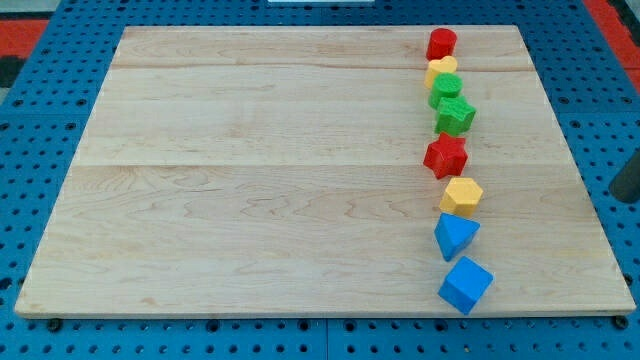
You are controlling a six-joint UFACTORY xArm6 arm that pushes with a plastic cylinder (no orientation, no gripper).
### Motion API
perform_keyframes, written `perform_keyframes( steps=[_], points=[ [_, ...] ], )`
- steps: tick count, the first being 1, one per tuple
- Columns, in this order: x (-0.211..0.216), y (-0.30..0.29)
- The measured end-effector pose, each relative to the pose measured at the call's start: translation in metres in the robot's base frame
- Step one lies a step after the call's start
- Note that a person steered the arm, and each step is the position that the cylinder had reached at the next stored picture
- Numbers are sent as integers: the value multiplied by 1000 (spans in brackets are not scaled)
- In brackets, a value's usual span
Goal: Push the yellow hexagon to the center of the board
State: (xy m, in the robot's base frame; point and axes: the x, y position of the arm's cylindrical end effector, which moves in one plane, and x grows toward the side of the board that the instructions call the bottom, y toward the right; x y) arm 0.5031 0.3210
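The yellow hexagon (462, 195) lies on the wooden board (260, 190), right of centre, in a column of blocks. A red star (446, 155) lies just above it and a blue triangle (456, 235) just below it. A dark rod shows at the view's right edge. Its lower end, my tip (623, 198), sits past the board's right edge, level with the yellow hexagon and well to its right. It touches no block.
The column also holds a red round block (441, 43) at the top, a yellow block (442, 68), a green block (446, 88), a green star (455, 115) and, at the bottom, a blue cube (465, 284). Blue pegboard (60, 40) surrounds the board.
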Motion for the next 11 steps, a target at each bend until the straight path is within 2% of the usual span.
perform_keyframes(
  steps=[1, 3, 4, 5, 9, 10, 11],
  points=[
    [21, -27],
    [14, -128],
    [9, -137],
    [2, -169],
    [-12, -378],
    [-18, -371],
    [-4, -331]
  ],
)
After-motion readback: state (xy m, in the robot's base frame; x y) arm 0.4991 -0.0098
